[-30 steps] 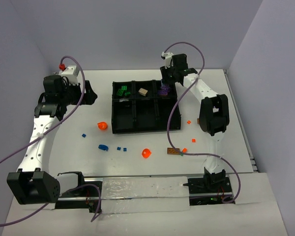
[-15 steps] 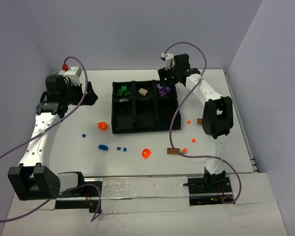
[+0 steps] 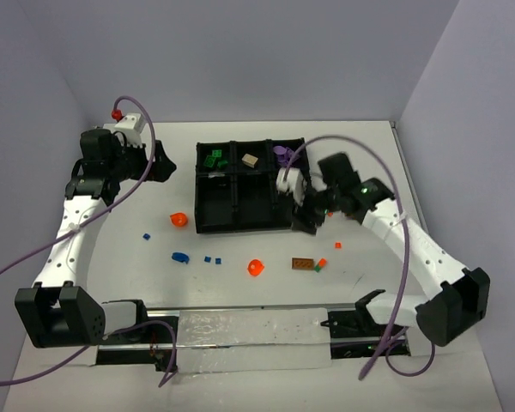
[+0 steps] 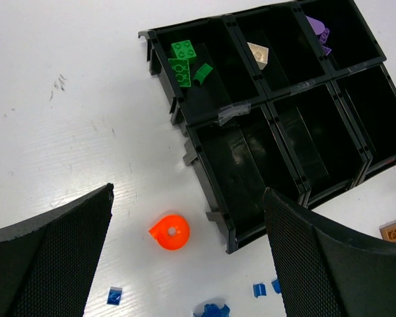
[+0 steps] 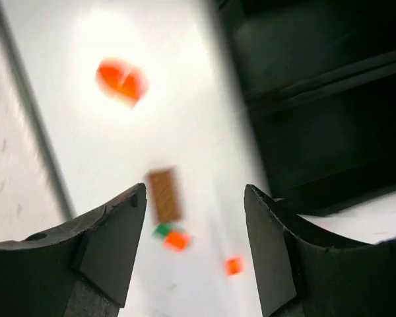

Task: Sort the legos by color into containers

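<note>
Several loose legos on the white desk point(image 3: 112, 283) nearest the arm bases: orange curved piece point(image 3: 256, 267), brown plate point(image 3: 303, 263) just to its right, tiny green-and-orange pair point(image 3: 319, 265) at the plate's right end, touching or not, cannot tell. Small orange bit point(image 3: 337, 245) a little farther off, to the right. Left of centre: blue cluster point(image 3: 180, 256), two blue bits point(image 3: 212, 258) just beside it, lone blue bit point(image 3: 145, 235) farther left. Orange round piece point(image 3: 179, 220) near the tray's near left corner, apart from it.

Right pincer point(image 5: 195, 191) over the tray's near right corner. Fingers apart, desk showing between them. Wrist view blurred; brown plate and green-and-orange pair framed between the fingers, down on the desk.

Black tray point(image 3: 240, 227), two rows of three compartments. Far row: three green legos point(image 4: 180, 69) in the left compartment, one tan piece point(image 4: 258, 54) in the middle, purple pieces point(image 4: 319, 30) in the right.

Left pincer point(image 4: 188, 193) farthest out, high above the desk beside the tray's far left corner. Fingers wide apart, desk and tray edge visible between them.
</note>
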Controlling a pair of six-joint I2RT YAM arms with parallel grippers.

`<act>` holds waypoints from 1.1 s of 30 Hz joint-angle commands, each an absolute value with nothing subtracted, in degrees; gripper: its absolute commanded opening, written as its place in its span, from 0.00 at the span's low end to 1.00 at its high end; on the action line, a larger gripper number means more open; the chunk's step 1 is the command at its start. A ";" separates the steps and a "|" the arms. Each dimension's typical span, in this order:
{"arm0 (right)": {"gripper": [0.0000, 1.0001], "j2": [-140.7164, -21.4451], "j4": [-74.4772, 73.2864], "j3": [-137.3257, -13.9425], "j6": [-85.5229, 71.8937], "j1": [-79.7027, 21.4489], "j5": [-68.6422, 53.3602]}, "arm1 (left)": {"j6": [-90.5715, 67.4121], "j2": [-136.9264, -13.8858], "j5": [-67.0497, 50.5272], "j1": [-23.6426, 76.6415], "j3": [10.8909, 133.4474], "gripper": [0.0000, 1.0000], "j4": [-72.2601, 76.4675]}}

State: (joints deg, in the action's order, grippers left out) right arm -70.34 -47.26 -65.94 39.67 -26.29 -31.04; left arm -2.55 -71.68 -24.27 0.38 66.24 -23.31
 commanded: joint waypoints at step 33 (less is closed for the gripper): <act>0.79 -96.08 -43.57 -56.72 33.96 -47.44 -1.30 | -1.41 -65.83 -23.63 0.18 63.91 0.99 -24.62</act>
State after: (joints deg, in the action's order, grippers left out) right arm -94.82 -45.27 -54.80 35.18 -46.64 -4.36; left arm -2.22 -67.05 -24.18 0.38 63.95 -24.90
